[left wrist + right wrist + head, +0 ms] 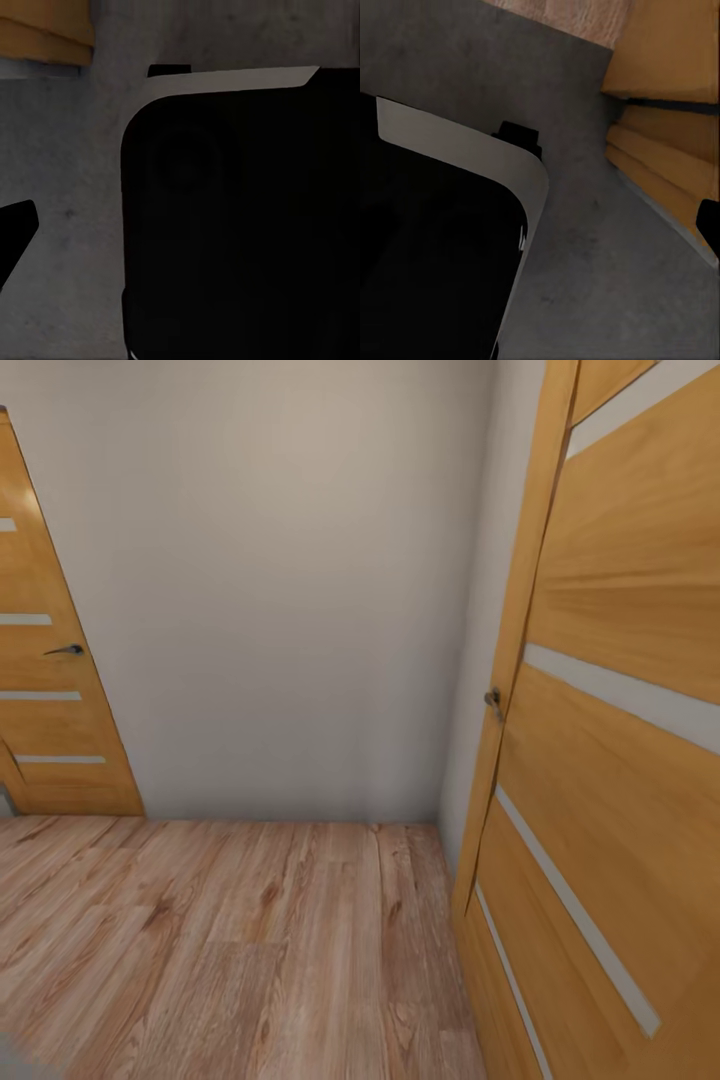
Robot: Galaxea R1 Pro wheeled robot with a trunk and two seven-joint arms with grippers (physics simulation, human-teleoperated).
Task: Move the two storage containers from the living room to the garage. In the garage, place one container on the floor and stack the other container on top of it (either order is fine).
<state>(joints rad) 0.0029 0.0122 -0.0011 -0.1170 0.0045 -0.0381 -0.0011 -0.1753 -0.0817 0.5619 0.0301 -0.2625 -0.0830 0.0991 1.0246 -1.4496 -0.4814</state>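
- Head view: a plain pale wall (300,580) ahead, wood-plank floor (230,940) across the lower frame, one honey-wood door (55,690) at the left edge and a second, open door (610,760) leaning in along the right side. I see no red-orange bins here, so I'd judge the robot is in transit — the step is to drive on and find them.
- Left wrist view: dark concrete floor (67,187) under the robot's black base (240,225), with a strip of door wood at the upper left. A black tip (15,229) pokes in at the left edge; I cannot tell how wide the left gripper stands, or whether it holds anything.
- Right wrist view: concrete (607,247), the base's pale rim (472,146), door wood at the right, planks at the top — the robot straddles a threshold. The right gripper's state I cannot tell either.
- Done well: steer away from the right-hand door's edge, and keep the arms tucked.
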